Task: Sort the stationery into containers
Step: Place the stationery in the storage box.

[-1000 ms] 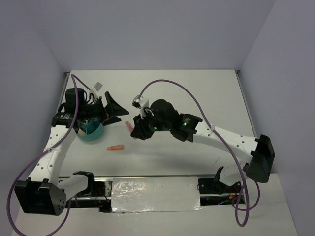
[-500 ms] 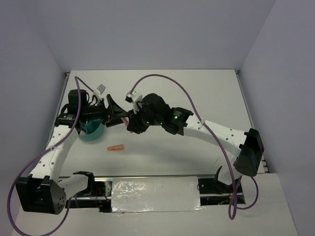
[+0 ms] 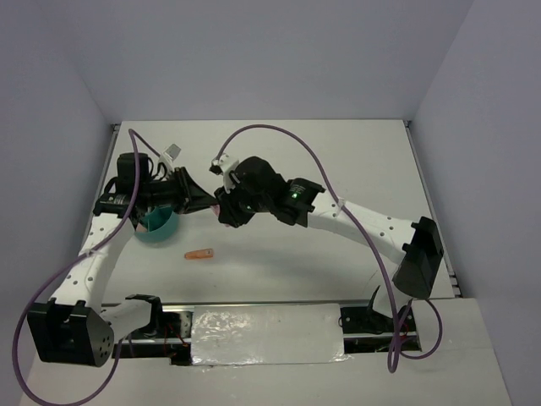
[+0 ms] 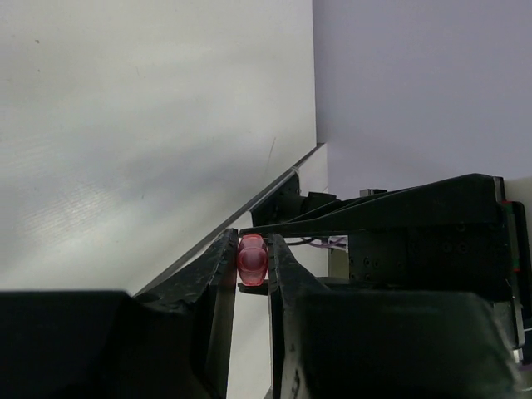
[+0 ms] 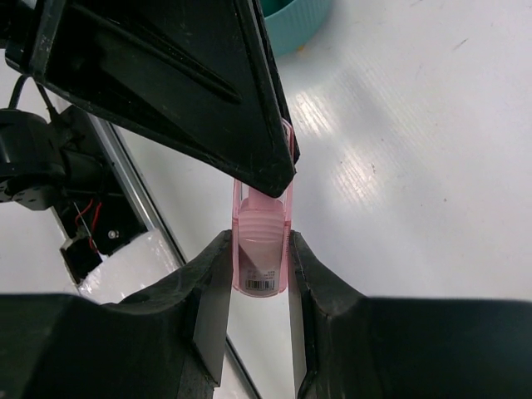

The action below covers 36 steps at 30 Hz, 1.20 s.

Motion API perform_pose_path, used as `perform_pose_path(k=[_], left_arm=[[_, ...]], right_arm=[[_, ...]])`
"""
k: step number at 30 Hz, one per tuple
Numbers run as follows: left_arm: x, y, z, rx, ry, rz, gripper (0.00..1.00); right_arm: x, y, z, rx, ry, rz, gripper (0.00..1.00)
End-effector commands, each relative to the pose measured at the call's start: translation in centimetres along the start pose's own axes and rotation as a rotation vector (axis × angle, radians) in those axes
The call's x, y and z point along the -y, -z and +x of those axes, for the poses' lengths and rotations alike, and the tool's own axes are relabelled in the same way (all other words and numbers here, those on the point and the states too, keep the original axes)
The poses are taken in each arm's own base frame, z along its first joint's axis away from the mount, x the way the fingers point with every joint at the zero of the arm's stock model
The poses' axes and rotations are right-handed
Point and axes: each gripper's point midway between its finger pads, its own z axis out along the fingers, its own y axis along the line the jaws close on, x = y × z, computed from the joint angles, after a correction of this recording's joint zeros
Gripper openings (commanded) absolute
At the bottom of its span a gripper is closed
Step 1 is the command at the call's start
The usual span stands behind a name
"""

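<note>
A pink marker (image 5: 263, 258) hangs in the air between both grippers, left of the table's middle (image 3: 218, 209). My right gripper (image 5: 260, 243) is shut on its barcode end. My left gripper (image 4: 252, 252) has both fingers pressed against the other end (image 4: 252, 259), and its black fingers (image 5: 208, 100) cover that end in the right wrist view. The teal bowl (image 3: 158, 224) sits just below and left of the left gripper (image 3: 205, 203), partly hidden by the arm. An orange marker (image 3: 200, 253) lies on the table in front of the bowl.
The bowl's rim (image 5: 299, 17) shows at the top of the right wrist view. A foil-covered strip (image 3: 266, 334) and the arm bases line the near table edge. Grey walls close in the left, back and right sides.
The right arm carried the pink marker leftward to the left gripper. The left gripper's jaws went from wide open to closed against the marker's free end.
</note>
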Motion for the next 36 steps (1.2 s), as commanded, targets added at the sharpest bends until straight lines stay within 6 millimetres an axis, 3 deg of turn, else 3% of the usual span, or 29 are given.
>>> perform_pose_path(k=[1, 3, 4, 5, 6, 8, 9, 12, 13, 17, 20, 22, 29, 36], left_arm=[[1.0, 0.2, -0.6, -0.003, -0.050, 0.013, 0.00], [1.0, 0.3, -0.8, 0.008, -0.073, 0.000, 0.00], [0.8, 0.4, -1.0, 0.019, -0.080, -0.018, 0.00], [0.7, 0.8, -1.1, 0.030, -0.089, -0.056, 0.00], [-0.4, 1.0, -2.0, 0.082, -0.094, -0.137, 0.00], [-1.0, 1.8, -3.0, 0.141, -0.120, -0.218, 0.00], [-2.6, 2.5, -3.7, 0.189, -0.107, -0.326, 0.00], [-4.6, 4.5, -4.8, 0.259, -0.114, -0.507, 0.00], [-5.7, 6.0, -6.2, 0.329, -0.124, -0.619, 0.00], [-9.2, 10.7, -8.0, 0.458, -0.099, -0.927, 0.00], [-10.8, 13.0, -8.9, 0.516, -0.107, -1.065, 0.00], [-11.4, 13.0, -9.7, 0.502, -0.153, -1.087, 0.00], [-12.8, 11.1, -11.9, 0.408, -0.356, -1.065, 0.00], [-15.2, 10.7, -10.9, 0.408, -0.334, -1.093, 0.00]], right_arm=[[-0.4, 0.4, -3.8, 0.099, 0.032, -0.005, 0.08], [-0.3, 0.4, -3.9, 0.104, 0.032, 0.002, 0.14], [-0.1, 0.4, -4.1, 0.110, 0.022, 0.011, 0.22], [0.3, 0.4, -4.0, 0.113, 0.012, 0.032, 0.48], [0.6, 0.3, -4.0, 0.114, -0.001, 0.042, 0.63], [1.4, 0.3, -3.8, 0.111, -0.041, 0.060, 0.69], [1.7, 0.4, -3.7, 0.106, -0.054, 0.054, 0.70], [2.9, 1.0, -2.9, 0.099, -0.100, 0.078, 0.71], [3.2, 1.4, -3.1, 0.114, -0.110, 0.081, 0.71], [4.8, 3.7, -2.2, 0.143, -0.131, 0.107, 0.71], [4.9, 4.5, -1.1, 0.127, -0.120, 0.107, 0.71], [5.0, 4.7, 0.0, 0.106, -0.112, 0.105, 0.71], [4.1, 5.7, 0.6, 0.124, -0.091, 0.056, 0.71], [3.6, 6.4, 0.6, 0.140, -0.060, 0.033, 0.71]])
